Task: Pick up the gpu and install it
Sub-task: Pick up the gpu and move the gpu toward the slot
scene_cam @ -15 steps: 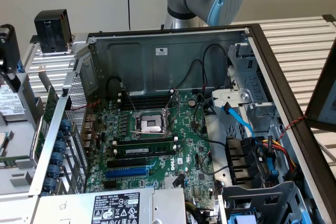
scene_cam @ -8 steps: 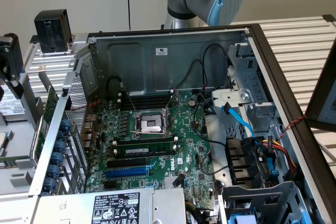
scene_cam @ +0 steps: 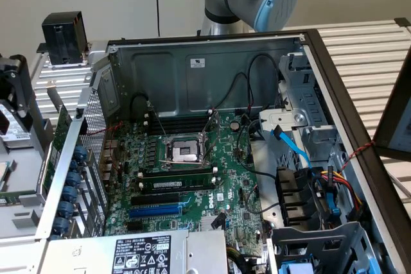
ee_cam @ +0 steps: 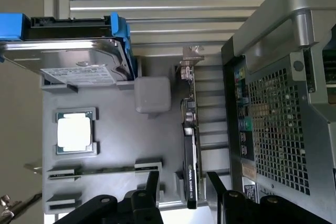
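Gray tray (ee_cam: 115, 145) beside the computer case (ee_cam: 273, 119) held the gpu (ee_cam: 190, 145) on edge, nearest the case. The gripper (ee_cam: 182, 177) hung with jaws apart either side of it; closing off-centre could tip the gpu.

1. tray (ee_cam: 118, 145): just beside the case (ee_cam: 273, 119).
2. gpu (ee_cam: 190, 156): on edge along the tray's case-side rim, between the spread fingers of the gripper (ee_cam: 183, 176).
3. hard drive (ee_cam: 73, 59): on the tray's end farthest from the gripper.
4. CPU (ee_cam: 74, 132): in a tray pocket, between the hard drive and the memory stick (ee_cam: 105, 170).
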